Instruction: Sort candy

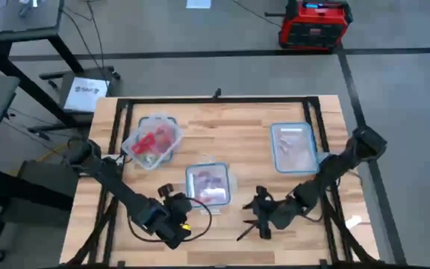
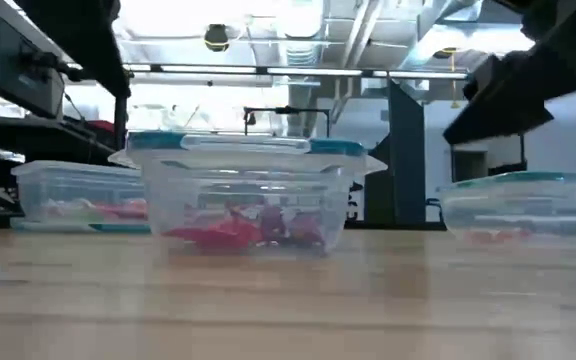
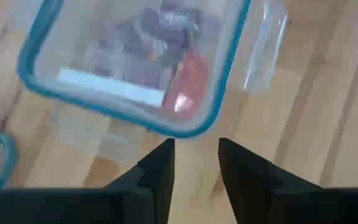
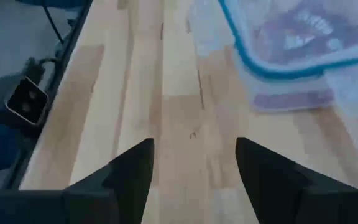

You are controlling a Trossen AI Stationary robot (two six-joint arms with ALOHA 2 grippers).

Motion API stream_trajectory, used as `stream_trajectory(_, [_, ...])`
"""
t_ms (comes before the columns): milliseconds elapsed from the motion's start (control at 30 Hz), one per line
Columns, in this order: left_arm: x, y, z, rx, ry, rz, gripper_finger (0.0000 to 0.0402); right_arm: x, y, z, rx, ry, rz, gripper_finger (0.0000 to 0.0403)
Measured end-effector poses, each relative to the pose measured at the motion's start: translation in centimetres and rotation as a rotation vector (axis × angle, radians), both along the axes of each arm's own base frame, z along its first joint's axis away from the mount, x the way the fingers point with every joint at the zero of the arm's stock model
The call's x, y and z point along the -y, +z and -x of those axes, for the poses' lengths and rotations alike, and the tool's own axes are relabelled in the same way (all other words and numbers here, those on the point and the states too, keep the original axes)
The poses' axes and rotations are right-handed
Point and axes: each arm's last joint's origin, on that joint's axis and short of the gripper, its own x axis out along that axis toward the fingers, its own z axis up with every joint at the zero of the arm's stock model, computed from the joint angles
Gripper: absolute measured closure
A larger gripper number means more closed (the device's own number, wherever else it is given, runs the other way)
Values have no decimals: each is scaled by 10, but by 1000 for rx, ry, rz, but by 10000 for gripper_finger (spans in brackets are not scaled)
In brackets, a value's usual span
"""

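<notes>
Both the left gripper and right gripper hang open, empty; the candy looks light, crinkly, slippery: pinch 1 piece mid-wrapper.

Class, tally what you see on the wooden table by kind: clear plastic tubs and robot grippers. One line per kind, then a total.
Clear tubs with bluish rims: 3 (left tub, middle tub, right tub)
Robot grippers: 2 (left gripper, right gripper)
Total: 5
</notes>
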Motion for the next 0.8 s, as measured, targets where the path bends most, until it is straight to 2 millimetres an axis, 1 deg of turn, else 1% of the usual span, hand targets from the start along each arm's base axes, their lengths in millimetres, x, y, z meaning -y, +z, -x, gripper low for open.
stream_trajectory(200, [-2,3,-2,19,-13,-31,293,0,0,1,4,-6,12,188])
stream_trajectory(267, [-4,8,-1,39,-31,-48,293,0,0,1,-1,-7,16,188])
stream_trajectory(367, [-13,18,-6,76,-42,-59,293,7,1,3,-31,-35,36,188])
stream_trajectory(500, [-31,22,-26,114,-58,-78,293,23,1,6,-93,-119,135,188])
stream_trajectory(633, [-54,15,-49,90,-92,-75,293,37,-2,6,-134,-174,215,188])
stream_trajectory(800, [-81,4,-73,65,-122,-85,293,55,-15,6,-151,-174,260,188])
